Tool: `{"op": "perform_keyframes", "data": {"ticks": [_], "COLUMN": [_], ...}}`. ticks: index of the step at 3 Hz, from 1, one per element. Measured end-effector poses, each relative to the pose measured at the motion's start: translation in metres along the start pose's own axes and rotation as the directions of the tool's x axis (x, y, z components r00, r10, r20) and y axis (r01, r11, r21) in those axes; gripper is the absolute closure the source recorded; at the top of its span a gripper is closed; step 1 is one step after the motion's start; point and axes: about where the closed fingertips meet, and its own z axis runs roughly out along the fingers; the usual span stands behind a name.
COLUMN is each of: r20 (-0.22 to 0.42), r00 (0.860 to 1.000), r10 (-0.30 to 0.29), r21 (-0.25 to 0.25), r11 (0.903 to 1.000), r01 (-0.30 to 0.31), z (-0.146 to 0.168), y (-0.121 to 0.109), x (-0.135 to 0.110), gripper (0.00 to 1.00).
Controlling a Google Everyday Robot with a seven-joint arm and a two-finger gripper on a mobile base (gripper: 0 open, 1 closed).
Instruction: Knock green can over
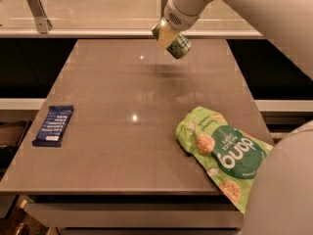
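Observation:
The green can [177, 45] is a small green cylinder with pale print. It hangs tilted above the far middle of the table, its top end toward the gripper, and its shadow lies on the tabletop beneath it. My gripper [167, 33] comes down from the white arm at the top right and is shut on the can's upper part. One pale finger [165, 34] lies across the can's side. The can does not touch the table.
A flat green "dang" snack bag [222, 153] lies at the table's near right. A blue bar wrapper [54, 125] lies at the near left. The grey table [127, 92] ends at a rail along the back. My white arm body [283, 190] fills the lower right corner.

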Motion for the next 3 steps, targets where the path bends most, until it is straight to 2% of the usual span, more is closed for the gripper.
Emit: {"op": "perform_keyframes", "data": {"ticks": [1, 3], "r20": [-0.074, -0.189], "r00": [0.997, 0.978], "r10": [-0.029, -0.085], "r21": [0.028, 0.012], "r11": [0.9991, 0.9959], "r01": [0.031, 0.089], "z": [0.001, 0.019], "y": [0.002, 0.011], "x": [0.008, 0.021], "gripper": [1.00, 1.00]}}
